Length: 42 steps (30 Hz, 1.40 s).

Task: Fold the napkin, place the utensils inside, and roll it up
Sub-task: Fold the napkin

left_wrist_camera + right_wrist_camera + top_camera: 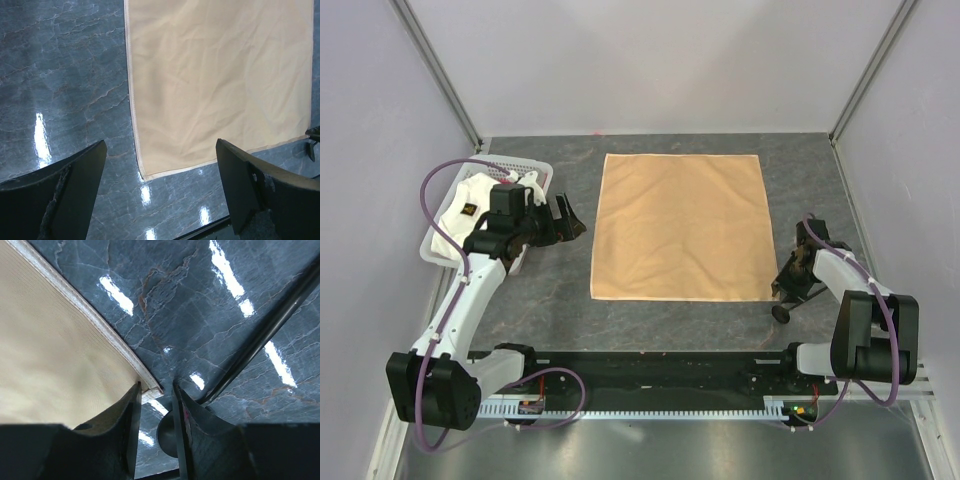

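Left gripper [569,218] hangs wide open just off the left edge of the napkin [678,227], which lies flat and unfolded between the arms, while the right gripper [156,386], fingers narrowly parted and clamping nothing, sits at its near-right corner above the spoon [781,314]; first fold pending, next calling for a corner pinch.
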Each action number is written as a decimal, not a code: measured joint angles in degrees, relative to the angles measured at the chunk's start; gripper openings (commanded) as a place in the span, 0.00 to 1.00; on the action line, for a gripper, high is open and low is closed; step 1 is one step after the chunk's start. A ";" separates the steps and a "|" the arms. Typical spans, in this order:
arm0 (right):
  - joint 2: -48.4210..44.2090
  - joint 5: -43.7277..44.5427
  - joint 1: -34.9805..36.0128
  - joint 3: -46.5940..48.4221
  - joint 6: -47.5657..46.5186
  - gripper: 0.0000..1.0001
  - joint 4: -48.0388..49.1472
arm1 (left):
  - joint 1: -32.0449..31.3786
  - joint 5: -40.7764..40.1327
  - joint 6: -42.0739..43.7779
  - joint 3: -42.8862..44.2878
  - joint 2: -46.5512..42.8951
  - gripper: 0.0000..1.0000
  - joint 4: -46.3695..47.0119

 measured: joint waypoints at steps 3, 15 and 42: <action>0.00 -0.02 0.00 -0.02 0.09 0.37 0.28 | 0.00 0.00 0.00 -0.07 0.00 0.97 0.00; -0.13 0.22 0.09 -0.28 0.55 0.18 0.59 | 0.00 0.13 0.00 -0.20 0.00 0.97 0.02; 16.28 1.79 21.16 24.52 6.27 0.00 5.75 | 0.00 1.44 0.00 -0.50 0.28 0.97 0.26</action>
